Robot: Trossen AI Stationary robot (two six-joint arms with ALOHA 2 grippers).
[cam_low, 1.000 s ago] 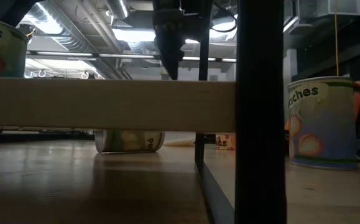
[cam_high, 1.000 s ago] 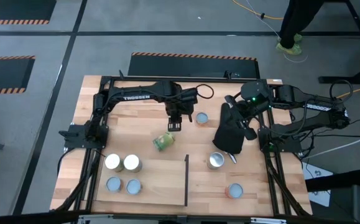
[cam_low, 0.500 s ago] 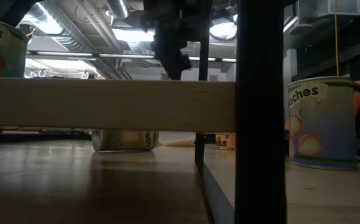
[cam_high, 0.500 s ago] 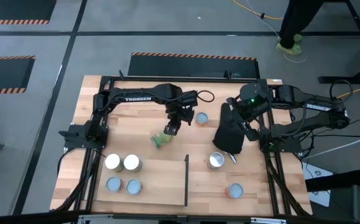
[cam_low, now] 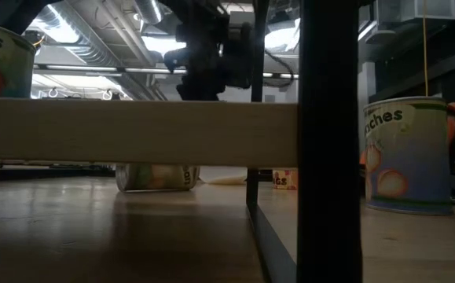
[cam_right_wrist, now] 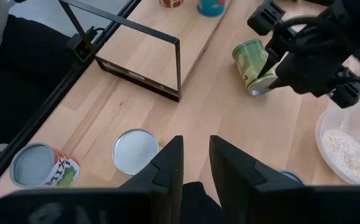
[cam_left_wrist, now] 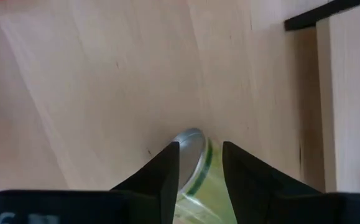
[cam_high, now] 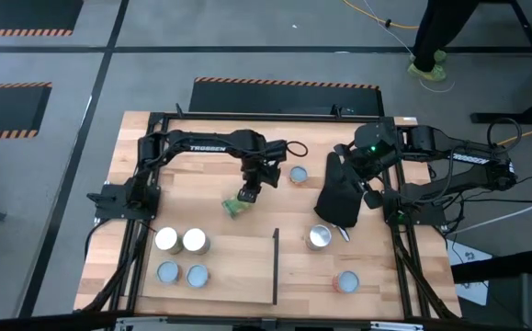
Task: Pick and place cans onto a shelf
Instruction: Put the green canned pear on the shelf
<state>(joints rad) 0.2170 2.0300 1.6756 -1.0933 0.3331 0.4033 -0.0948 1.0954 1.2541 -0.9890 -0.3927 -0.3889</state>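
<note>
Currently, the left hand [cam_high: 245, 194] is spread, fingers above the end of the green-labelled can [cam_high: 235, 207] lying on its side on the worktop [cam_high: 206, 175] without clamping it. The right hand [cam_high: 368, 190], grip state indeterminate, waits over the black oven mitt [cam_high: 337, 199].

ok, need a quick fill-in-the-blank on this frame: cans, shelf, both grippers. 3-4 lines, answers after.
1. The green-label can lies on its ____ on the table.
2. The left gripper is at that can, its fingers above the can's ____ end.
3. ____ upright cans stand grouped on the shelf.
4. The right gripper is over a black ____.

Answers: side; silvery; four; oven mitt
</note>
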